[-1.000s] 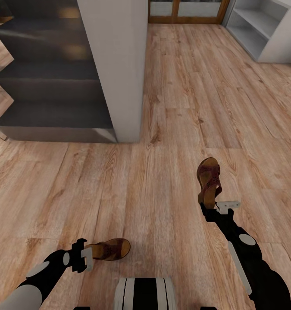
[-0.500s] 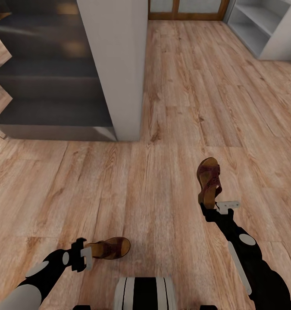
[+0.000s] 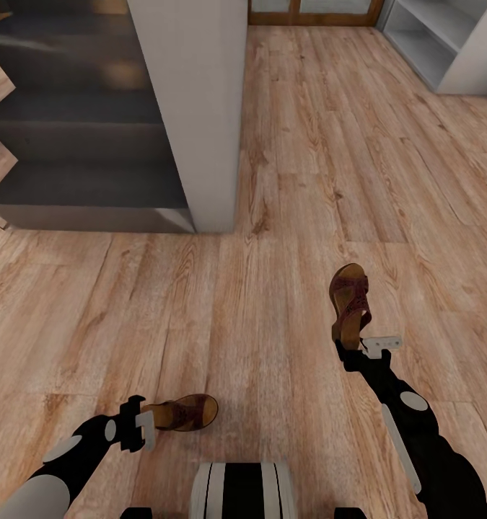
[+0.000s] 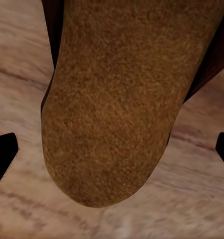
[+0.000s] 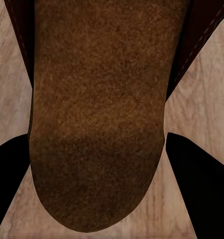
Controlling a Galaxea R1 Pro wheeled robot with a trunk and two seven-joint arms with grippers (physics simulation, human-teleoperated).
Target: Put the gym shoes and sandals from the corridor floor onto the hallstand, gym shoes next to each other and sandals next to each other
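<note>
Both grippers, left gripper (image 3: pixel 148 424) and right gripper (image 3: pixel 353 344), each clamp a sandal (image 3: pixel 187 413); the view barely shifts, delivery looks underway.

2 glossy black arms (image 3: pixel 416 432) carry pale grey oval panels, with a black-and-white striped base (image 3: pixel 243 490) below.
</note>
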